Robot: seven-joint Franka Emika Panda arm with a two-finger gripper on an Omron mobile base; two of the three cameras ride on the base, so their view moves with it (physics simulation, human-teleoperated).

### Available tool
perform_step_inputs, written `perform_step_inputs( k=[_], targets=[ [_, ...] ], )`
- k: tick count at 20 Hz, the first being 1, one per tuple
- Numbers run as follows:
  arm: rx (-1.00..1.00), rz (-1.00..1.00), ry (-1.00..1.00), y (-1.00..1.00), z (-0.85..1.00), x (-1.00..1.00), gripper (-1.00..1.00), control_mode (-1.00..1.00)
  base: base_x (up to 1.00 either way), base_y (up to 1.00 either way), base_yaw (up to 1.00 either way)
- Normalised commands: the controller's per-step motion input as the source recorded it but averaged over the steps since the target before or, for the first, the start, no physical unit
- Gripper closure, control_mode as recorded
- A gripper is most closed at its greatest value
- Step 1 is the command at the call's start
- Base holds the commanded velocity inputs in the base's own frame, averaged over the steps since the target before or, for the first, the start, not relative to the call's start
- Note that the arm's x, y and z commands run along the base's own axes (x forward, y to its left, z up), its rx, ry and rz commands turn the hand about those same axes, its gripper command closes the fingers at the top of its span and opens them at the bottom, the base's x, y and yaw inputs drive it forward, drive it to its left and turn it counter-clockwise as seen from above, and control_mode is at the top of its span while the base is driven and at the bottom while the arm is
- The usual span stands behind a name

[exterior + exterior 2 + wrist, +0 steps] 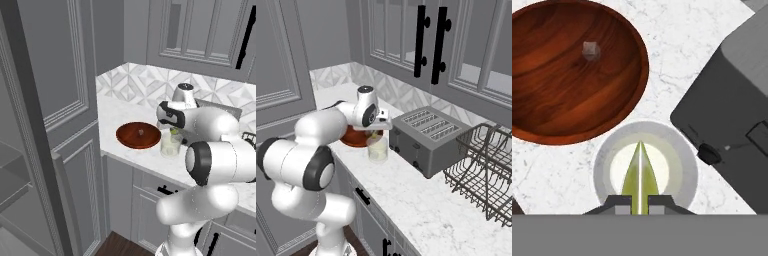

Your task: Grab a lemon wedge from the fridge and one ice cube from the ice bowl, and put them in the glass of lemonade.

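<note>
A white marble worktop (421,200) runs along a patterned tile wall beneath grey panelled cabinets (456,45) with black handles, and the fridge's (20,150) open door edge and glass shelves stand at its left end. A grey toaster (428,137) sits against the wall, with a wire dish rack (483,170) beyond it toward the right end; the front strip of the worktop before them lies bare. Near the left end, the ice bowl (572,70) rests with a single ice cube (590,50) near its middle. Just beside the bowl, between it and the toaster, stands the glass of lemonade (645,165), close to the front edge. The gripper (640,200) hangs straight above the glass, its fingers pressed on the lemon wedge (640,175), which points down over the pale liquid.
</note>
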Motion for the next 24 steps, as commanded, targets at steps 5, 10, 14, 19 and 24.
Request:
perform_step_inputs(
  k=[5, 10, 14, 19, 24],
  targets=[
    [0.0, 0.0, 0.0, 0.0, -0.11, 0.38, 1.0, -1.0, 0.0, 0.0, 0.0],
    [0.0, 0.0, 0.0, 0.0, -0.4, 0.0, 1.0, -1.0, 0.0, 0.0, 0.0],
    [0.0, 0.0, 0.0, 0.0, 0.0, 0.0, -1.0, -1.0, 0.0, 0.0, 0.0],
    [0.0, 0.0, 0.0, 0.0, 0.0, 0.0, -1.0, -1.0, 0.0, 0.0, 0.0],
    [0.04, 0.0, -0.05, 0.0, 0.17, -0.26, -1.0, -1.0, 0.0, 0.0, 0.0]
  ],
)
